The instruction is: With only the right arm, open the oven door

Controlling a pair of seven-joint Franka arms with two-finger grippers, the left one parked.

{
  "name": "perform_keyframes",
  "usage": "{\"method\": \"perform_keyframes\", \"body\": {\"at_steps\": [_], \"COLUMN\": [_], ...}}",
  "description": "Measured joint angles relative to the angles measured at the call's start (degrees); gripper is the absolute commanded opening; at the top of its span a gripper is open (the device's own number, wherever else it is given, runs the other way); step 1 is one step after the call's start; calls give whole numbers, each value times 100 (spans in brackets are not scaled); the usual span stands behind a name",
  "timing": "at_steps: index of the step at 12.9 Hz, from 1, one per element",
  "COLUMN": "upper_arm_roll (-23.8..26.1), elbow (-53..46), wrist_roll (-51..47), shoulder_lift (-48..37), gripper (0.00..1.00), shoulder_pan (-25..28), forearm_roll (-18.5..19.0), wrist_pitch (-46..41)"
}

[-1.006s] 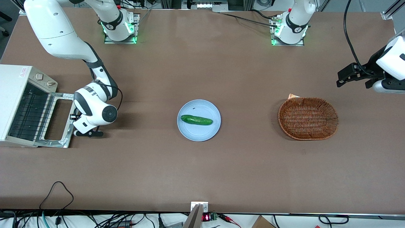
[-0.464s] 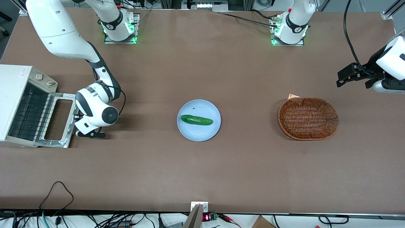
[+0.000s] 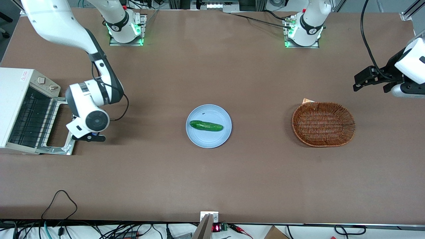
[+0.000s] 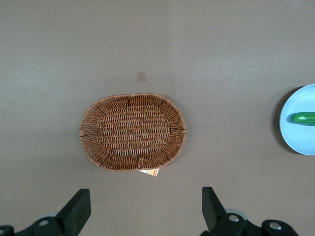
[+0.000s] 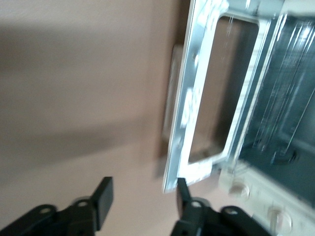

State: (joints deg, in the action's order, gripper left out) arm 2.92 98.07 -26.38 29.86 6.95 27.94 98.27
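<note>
The cream-white oven stands at the working arm's end of the table, its wire rack showing. The silver oven door lies folded down flat in front of it, fully open. In the right wrist view the oven door frame, its bar handle and the oven cavity appear. The right arm hovers over the door's handle edge. My gripper is open, holds nothing and is clear of the door.
A light blue plate with a green cucumber sits mid-table. A brown wicker basket lies toward the parked arm's end. Cables run along the table edge nearest the front camera.
The right arm's wrist has risen and shifted slightly toward the oven, over the door's handle edge. The door stays flat open.
</note>
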Motion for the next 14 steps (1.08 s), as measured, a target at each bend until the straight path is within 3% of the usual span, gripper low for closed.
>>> {"method": "perform_keyframes", "body": {"at_steps": [4, 9, 12, 14], "upper_arm_roll": [-4, -59, -60, -31], "elbow": [-1234, -1837, -1531, -655], "wrist_roll": [729, 936, 988, 980], "shoulder_lift": [-190, -494, -917, -1459], "gripper": [99, 99, 99, 99], "shoulder_pan": [-14, -625, -832, -806], "forearm_roll": [-1506, -3297, -3490, -3492], "wrist_pitch": [-1413, -1622, -1139, -186]}}
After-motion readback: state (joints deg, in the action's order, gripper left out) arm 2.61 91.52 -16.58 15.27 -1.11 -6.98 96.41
